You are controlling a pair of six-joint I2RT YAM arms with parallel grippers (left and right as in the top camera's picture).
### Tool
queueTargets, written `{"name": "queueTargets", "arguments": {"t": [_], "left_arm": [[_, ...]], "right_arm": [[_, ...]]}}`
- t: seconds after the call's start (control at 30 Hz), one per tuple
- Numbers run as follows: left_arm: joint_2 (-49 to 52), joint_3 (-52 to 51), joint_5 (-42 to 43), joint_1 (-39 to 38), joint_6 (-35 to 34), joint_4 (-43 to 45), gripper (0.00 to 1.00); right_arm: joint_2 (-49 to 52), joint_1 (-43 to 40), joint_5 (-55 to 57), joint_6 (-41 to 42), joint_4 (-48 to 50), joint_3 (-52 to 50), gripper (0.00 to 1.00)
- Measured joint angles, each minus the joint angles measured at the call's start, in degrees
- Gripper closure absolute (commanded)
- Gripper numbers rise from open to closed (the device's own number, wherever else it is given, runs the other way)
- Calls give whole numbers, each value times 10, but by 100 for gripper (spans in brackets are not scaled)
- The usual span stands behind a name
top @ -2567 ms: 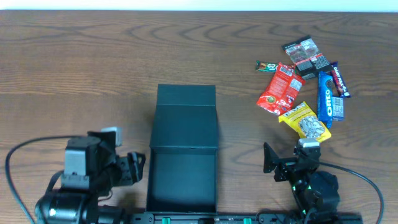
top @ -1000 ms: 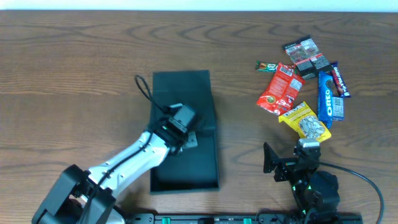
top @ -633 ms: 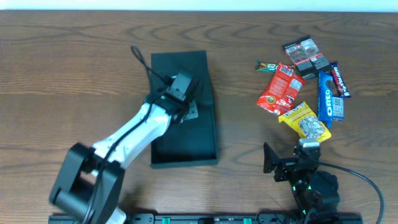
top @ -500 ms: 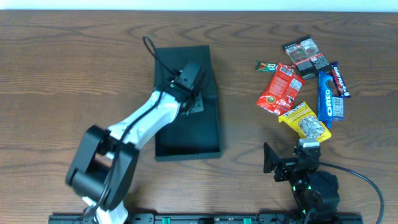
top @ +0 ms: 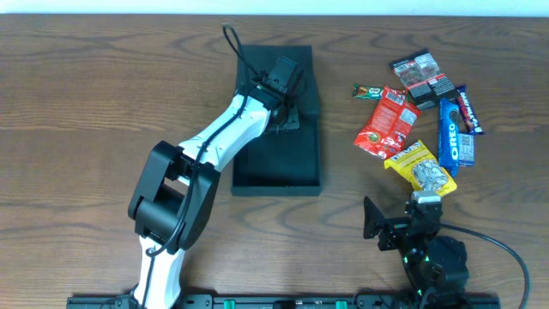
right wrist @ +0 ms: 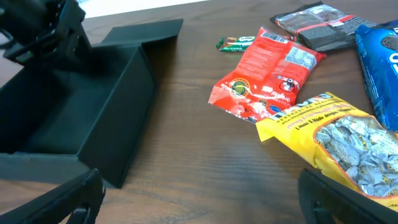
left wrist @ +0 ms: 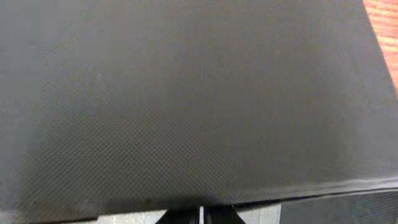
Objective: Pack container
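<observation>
I am seeing the left gripper [top: 286,84] reaching over the far end of the container [top: 276,185], its fingertips [left wrist: 181,215] pinching the flap edge (wrist view nearly all dark card). The container is sitting open on the table [top: 103,103], left of the snack packets [top: 388,120]. The right gripper [right wrist: 199,202] is resting at the near edge, jaws spread wide.

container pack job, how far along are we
Done: the container sits open, empty inside. In hand: the left gripper is down at its far end; its grip is unclear. Left: every snack packet lies outside on its right, and the right gripper is open, holding nothing.
</observation>
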Motion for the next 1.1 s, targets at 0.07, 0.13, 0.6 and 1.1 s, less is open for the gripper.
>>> {"name": "queueTargets", "arguments": {"t": [0.07,0.13,0.6,1.1], "left_arm": [[0,9,0,0,3,-24,94],[0,17,0,0,5,-59,94],[-319,34,-53,-12,10,-216,94],[-488,38,-200,-12,14,-396,94]], "right_arm": [[0,0,0,0,0,0,1],[0,0,0,0,0,0,1],[0,0,0,0,0,0,1],[0,0,-215,305,36,-1,1]]}}
